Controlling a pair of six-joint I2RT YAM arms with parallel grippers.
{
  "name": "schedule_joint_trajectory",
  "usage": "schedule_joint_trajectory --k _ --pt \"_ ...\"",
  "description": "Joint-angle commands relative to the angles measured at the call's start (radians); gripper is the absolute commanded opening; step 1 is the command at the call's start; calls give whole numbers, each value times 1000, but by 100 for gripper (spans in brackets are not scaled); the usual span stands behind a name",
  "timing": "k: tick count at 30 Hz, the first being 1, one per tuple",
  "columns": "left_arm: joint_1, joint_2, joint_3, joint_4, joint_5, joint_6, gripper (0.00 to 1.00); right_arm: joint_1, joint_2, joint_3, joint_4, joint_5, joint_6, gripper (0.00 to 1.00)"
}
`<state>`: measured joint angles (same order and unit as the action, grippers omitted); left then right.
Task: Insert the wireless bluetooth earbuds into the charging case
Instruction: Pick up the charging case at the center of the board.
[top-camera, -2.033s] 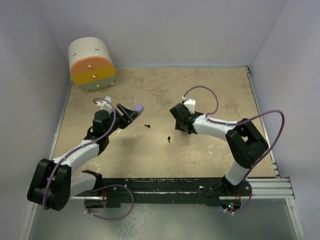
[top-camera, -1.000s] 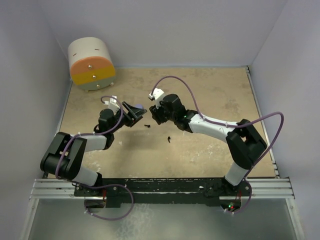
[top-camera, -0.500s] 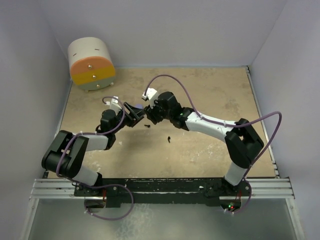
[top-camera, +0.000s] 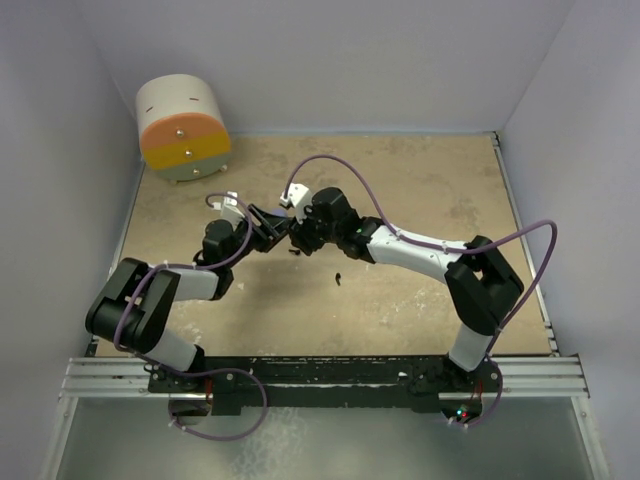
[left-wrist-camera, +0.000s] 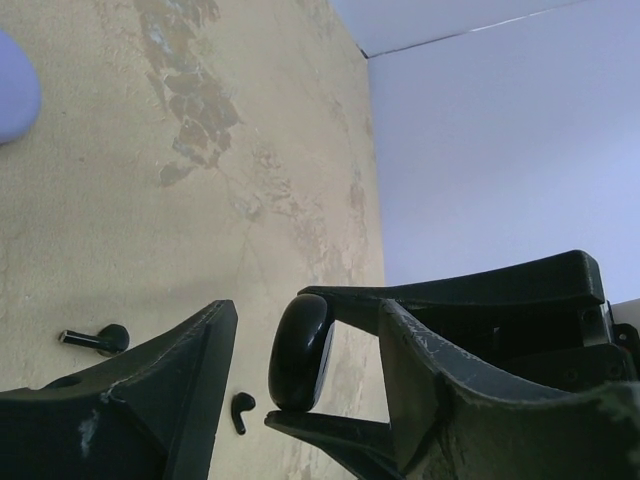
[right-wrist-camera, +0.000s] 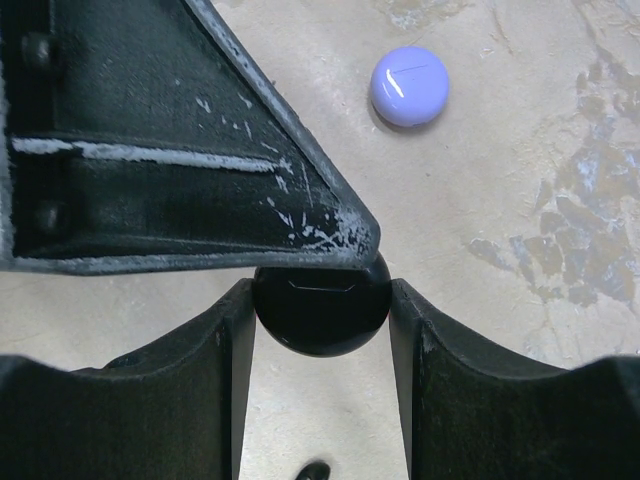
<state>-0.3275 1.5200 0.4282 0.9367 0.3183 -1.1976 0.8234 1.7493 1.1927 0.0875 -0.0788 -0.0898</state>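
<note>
The right gripper (right-wrist-camera: 320, 305) clamps the black charging case (right-wrist-camera: 320, 328) at frame centre. The left gripper (left-wrist-camera: 303, 318) brackets it with its fingers apart, not gripping. Two black earbuds (left-wrist-camera: 95, 340) lie loose at lower left. This looks like a handover, so next the left must close squarely.

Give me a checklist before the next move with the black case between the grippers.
1. Grip of right gripper on black case: ok.
2. Grip of left gripper on black case: not ok, jaws astride it, gap showing.
3. Lid open: cannot tell.
4. Two black earbuds loose on table: ok.
5. Lavender case clear of both grippers: ok.
</note>
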Motion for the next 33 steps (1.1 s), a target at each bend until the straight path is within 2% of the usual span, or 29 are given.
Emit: schedule_joint_trajectory --k 1,8,16,28,33 --pt "-17 13 14 94 -1 -22 57 5 -10 34 8 -32 -24 0" --pt "-25 16 9 109 -5 -26 52 5 -8 40 4 -39 -30 0" --pt "-28 17 -2 127 -1 -32 42 5 -4 47 3 -47 -32 0" --pt "-28 15 -27 158 -1 -47 40 6 1 61 12 -94 -18 0" --pt "-27 7 -35 163 -6 -49 26 5 7 65 8 -101 -14 0"
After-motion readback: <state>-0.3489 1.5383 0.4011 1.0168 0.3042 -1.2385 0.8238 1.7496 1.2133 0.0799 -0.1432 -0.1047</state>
